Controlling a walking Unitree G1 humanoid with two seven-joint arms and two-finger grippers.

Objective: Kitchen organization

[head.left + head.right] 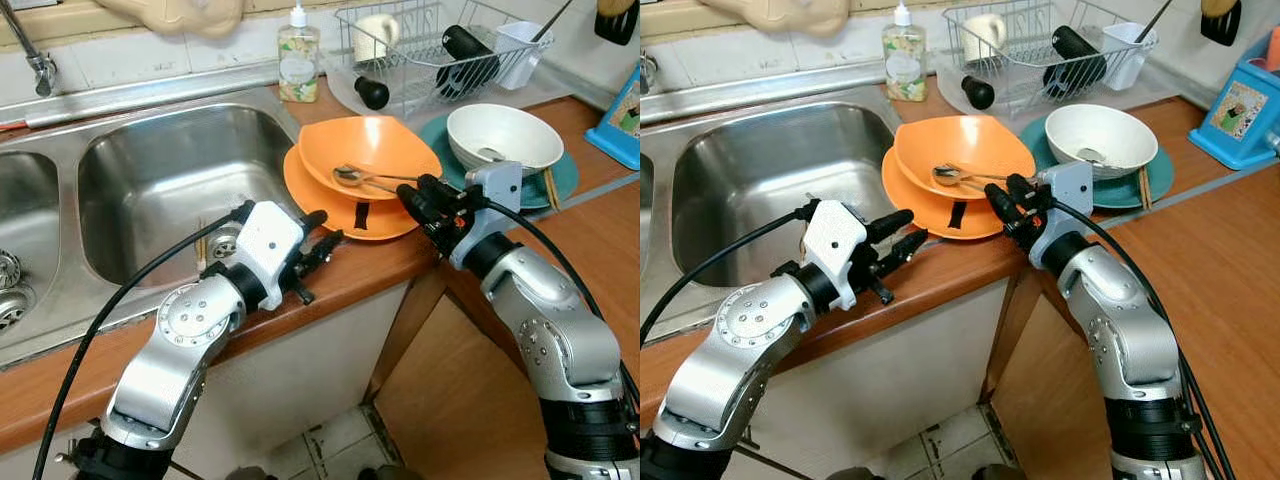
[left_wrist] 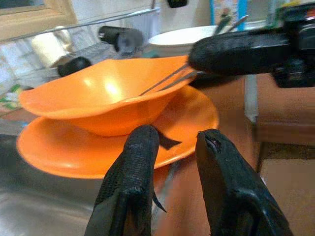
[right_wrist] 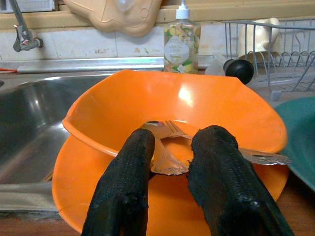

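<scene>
step: lifting cutlery from orange bowl (image 1: 370, 150) | right gripper (image 3: 170, 162) jaws slightly parted, straddling spoon (image 3: 165, 160) and fork (image 3: 221, 147), not clamping | left gripper (image 1: 325, 240) jaws slightly parted, empty, at bowl's 7 o'clock over desk (image 1: 340, 280) | advice: closing squarely on both handles, raising slowly

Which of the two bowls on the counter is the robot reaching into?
The orange bowl on the orange plate, holding a metal spoon and fork. The right gripper reaches into it. The white bowl sits apart on a teal plate.
</scene>
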